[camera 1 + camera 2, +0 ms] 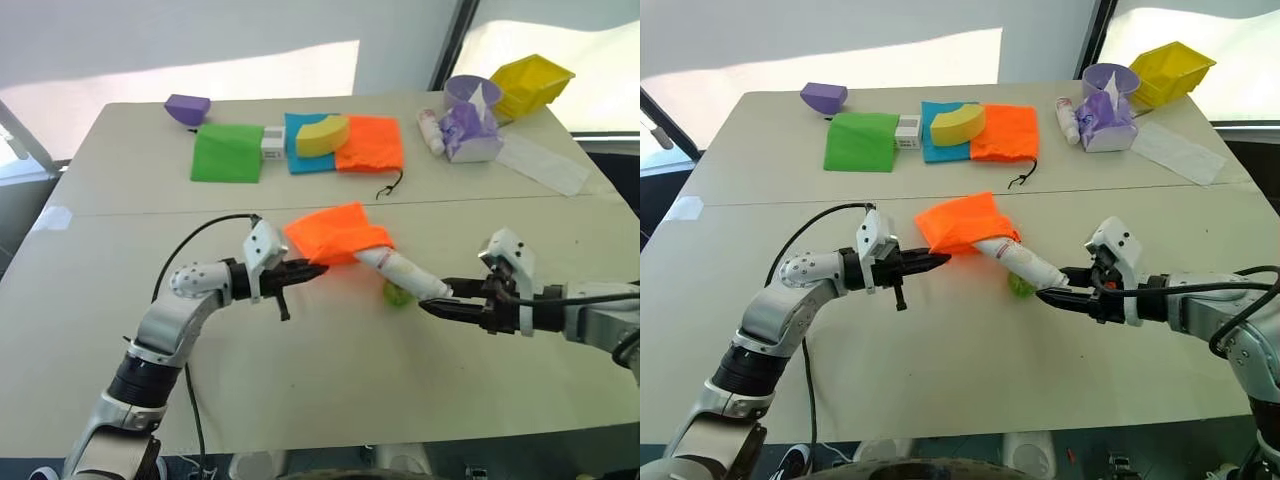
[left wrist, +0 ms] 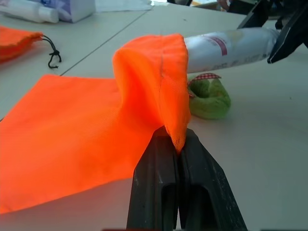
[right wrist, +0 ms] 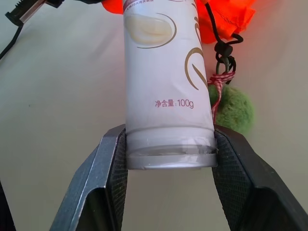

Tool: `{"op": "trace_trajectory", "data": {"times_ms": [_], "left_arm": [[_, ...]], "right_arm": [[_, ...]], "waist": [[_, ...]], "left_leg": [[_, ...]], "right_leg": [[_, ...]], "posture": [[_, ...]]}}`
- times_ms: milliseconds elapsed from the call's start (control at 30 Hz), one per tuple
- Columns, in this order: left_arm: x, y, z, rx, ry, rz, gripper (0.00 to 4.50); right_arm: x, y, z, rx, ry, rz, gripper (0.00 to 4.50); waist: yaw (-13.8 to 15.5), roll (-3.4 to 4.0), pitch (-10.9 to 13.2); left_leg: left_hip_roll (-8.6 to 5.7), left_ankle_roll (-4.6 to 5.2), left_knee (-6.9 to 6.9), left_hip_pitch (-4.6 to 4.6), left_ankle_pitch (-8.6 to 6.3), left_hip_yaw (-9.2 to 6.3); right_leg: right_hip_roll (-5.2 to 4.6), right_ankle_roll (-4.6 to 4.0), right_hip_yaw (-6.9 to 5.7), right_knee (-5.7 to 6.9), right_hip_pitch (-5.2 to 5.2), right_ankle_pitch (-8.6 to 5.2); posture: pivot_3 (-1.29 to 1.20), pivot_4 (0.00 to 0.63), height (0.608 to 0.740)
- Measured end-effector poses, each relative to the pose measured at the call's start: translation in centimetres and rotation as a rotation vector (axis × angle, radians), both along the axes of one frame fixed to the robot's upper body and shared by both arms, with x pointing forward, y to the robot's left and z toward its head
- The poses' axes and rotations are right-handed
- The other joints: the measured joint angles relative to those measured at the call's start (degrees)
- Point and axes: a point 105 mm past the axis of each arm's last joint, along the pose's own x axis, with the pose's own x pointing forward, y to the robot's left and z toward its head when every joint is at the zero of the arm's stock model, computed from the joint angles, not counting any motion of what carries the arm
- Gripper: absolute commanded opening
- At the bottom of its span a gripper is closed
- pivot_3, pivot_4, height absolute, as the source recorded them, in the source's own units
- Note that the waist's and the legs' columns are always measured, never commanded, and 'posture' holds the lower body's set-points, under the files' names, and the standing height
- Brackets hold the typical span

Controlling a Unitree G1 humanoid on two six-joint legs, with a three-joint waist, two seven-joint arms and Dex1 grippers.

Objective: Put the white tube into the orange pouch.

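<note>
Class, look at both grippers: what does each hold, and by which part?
The left gripper pinches the orange pouch by its opening edge. The right gripper clamps the white tube at its round end.

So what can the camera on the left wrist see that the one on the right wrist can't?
Only the left wrist view shows the left claw shut on an edge of the orange pouch, lifting it off the table, plus a second orange pouch farther back. Both wrist views show the right claw clamped on the white tube and its printed label. Both show the tube entering the pouch and the green pom-pom.
</note>
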Motion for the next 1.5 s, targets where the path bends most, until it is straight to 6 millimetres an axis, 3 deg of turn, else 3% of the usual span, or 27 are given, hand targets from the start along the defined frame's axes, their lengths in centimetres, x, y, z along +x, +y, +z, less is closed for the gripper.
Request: {"op": "trace_trajectory", "data": {"times_ms": [133,267,567,700,900,1067,1233,1500], "left_arm": [[-0.3,0.0,-0.3,0.036,-0.008,-0.023,0.00],[-0.3,0.0,-0.2,0.035,-0.013,-0.027,0.00],[-1.0,0.4,-0.6,0.117,-0.039,-0.083,0.00],[-1.3,-0.4,-1.0,0.117,-0.055,-0.107,0.00],[-0.7,-0.7,-0.7,0.101,-0.090,-0.076,0.00],[-0.7,-0.6,-0.7,0.104,-0.098,-0.074,0.00],[-0.6,-0.6,-0.7,0.103,-0.111,-0.064,0.00],[-0.5,-0.6,-0.8,0.107,-0.114,-0.055,0.00]], "right_arm": [[-0.4,0.5,-1.5,-0.094,0.010,0.011,2.25],[-0.3,1.7,-2.6,-0.049,0.025,0.002,2.25],[0.9,2.3,-2.0,-0.055,-0.031,-0.042,2.25],[2.8,3.2,-1.8,-0.121,-0.087,-0.126,2.25],[1.5,4.6,-2.9,-0.189,-0.062,-0.068,2.25],[4.4,5.2,-2.9,-0.117,-0.092,-0.240,2.25],[5.5,6.5,-3.1,-0.070,-0.069,-0.302,2.25],[5.8,7.5,-3.4,-0.175,-0.097,-0.216,2.25]], "waist": [[0.0,-0.02,0.0],[-0.1,-0.01,0.0],[-0.1,-0.01,0.0],[-0.1,-0.01,0.0],[-0.1,-0.01,0.0],[-0.3,-0.05,0.0],[-0.2,-0.04,0.0],[-0.7,-0.04,-0.1]], "left_leg": [[0.04,-0.01,-0.01,0.00,0.00,-0.01],[0.03,0.00,-0.01,-0.01,0.00,-0.01],[0.02,0.01,-0.04,-0.02,0.01,0.01],[0.02,0.01,-0.01,-0.03,0.01,0.02],[-0.01,0.02,-0.03,-0.11,0.01,0.05],[0.03,0.02,0.01,-0.03,0.02,0.05],[0.03,0.02,0.01,-0.02,0.04,0.00],[0.02,0.02,0.02,0.00,0.04,0.04]], "right_leg": [[0.02,0.00,0.00,0.00,-0.02,0.00],[0.01,0.00,0.02,0.02,-0.06,0.00],[0.03,0.00,0.03,0.03,-0.10,0.00],[0.04,-0.04,0.11,0.06,-0.16,0.05],[0.04,-0.02,0.13,0.06,-0.25,0.05],[0.12,-0.06,0.18,0.23,-0.28,0.14],[0.17,-0.07,0.19,0.37,-0.35,0.14],[0.20,-0.07,0.26,0.40,-0.37,0.15]], "posture": [[0.00,0.150,0.740],[0.00,0.150,0.740],[0.00,0.150,0.740],[0.00,0.150,0.740],[0.00,0.150,0.740],[0.00,0.150,0.740],[0.00,0.150,0.740],[0.00,0.150,0.740]]}}
